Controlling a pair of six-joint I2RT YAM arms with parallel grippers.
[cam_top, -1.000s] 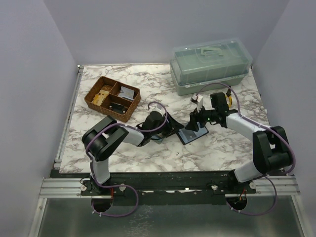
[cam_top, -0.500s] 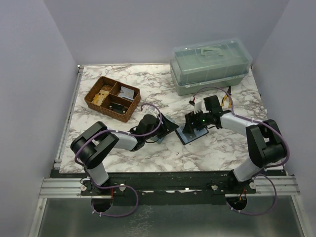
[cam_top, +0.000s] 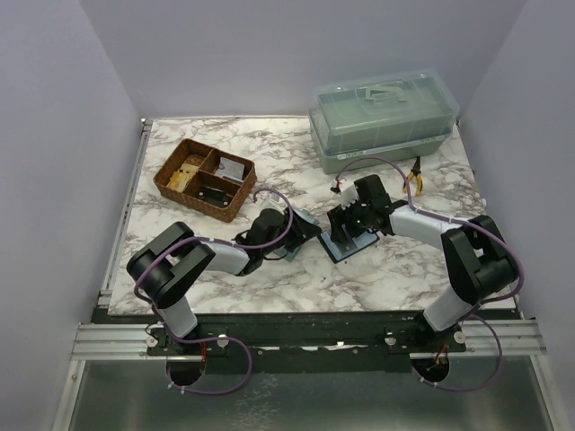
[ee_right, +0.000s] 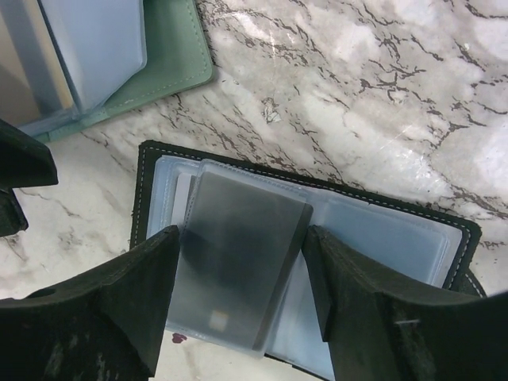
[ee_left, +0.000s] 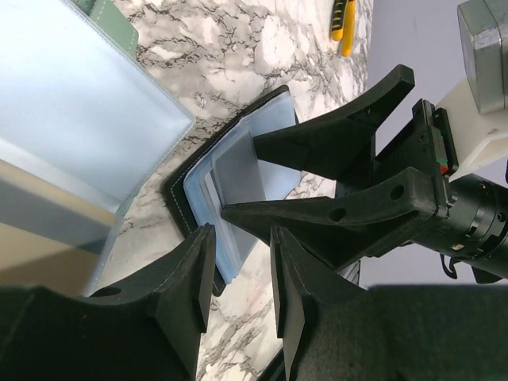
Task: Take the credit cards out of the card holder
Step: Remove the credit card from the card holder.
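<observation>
The card holder [ee_right: 148,198] lies open on the marble, black-rimmed with blue-grey plastic sleeves; it also shows in the top view [cam_top: 356,245] and the left wrist view [ee_left: 179,198]. A grey credit card [ee_right: 238,254] sits in a lifted sleeve, also seen in the left wrist view [ee_left: 236,165]. My right gripper [ee_right: 242,238] is open, its fingers straddling that card just above the holder [cam_top: 340,224]. My left gripper [ee_left: 242,238] is mostly closed and empty, low over the marble just left of the holder [cam_top: 304,226].
A green wallet [ee_right: 178,63] with pale blue sleeves [ee_left: 79,103] lies left of the card holder, by my left gripper. A brown wicker tray [cam_top: 205,178] stands back left, a clear lidded box [cam_top: 384,117] back right, and yellow-handled pliers [cam_top: 415,175] in front of it.
My right gripper has come down from a raised spot onto the open card holder. My left arm has shifted slightly left; its gripper stays beside the holder.
</observation>
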